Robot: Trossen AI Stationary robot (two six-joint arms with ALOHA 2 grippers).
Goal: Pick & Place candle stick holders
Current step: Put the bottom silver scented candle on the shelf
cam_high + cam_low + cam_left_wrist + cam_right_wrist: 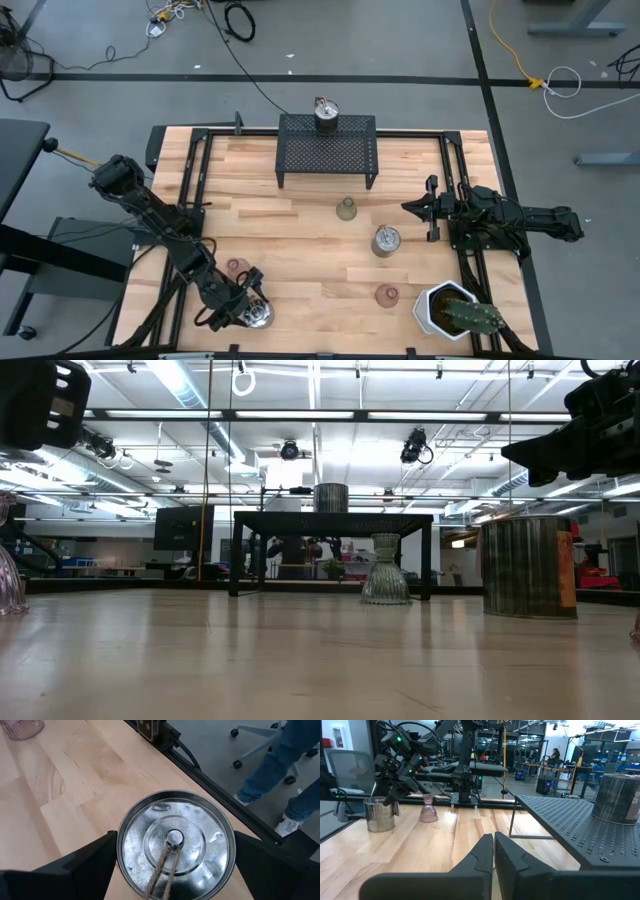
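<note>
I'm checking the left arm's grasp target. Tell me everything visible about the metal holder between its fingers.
The silvery metal holder is a round tin with a ridged lid, a centre knob and a twine loop. It stands upright near the table's front-left edge, between the left gripper's open fingers; contact can't be told.

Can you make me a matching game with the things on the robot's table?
Things:
1. silver holder
2. green glass cup
3. cactus pot
4. left claw

Places:
A. table corner near the right arm
B. on top of the black rack
C. around another silver holder
D. on the wood in front of the rack

Pairs: 1-B, 2-D, 3-A, 4-C
</note>
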